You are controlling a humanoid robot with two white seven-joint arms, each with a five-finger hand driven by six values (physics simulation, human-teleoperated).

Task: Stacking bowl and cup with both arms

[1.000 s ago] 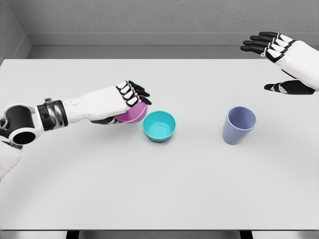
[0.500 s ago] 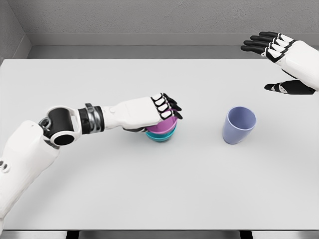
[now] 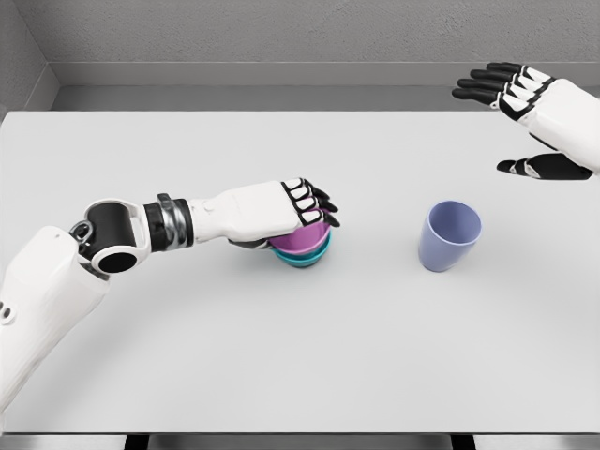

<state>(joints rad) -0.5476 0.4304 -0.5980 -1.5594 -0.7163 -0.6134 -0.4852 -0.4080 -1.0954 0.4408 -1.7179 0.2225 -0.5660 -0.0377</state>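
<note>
White counter is spreading under the left robot hand, which is gripping a pink bowl nested in a teal bowl; grey wall beyond. Right robot hand is hovering released above a cup.

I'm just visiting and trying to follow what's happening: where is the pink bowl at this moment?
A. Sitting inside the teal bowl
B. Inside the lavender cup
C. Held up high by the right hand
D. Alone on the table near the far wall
A: the pink bowl is nested in the teal bowl, with the left hand gripping it, while the lavender cup stands apart and empty.
</note>
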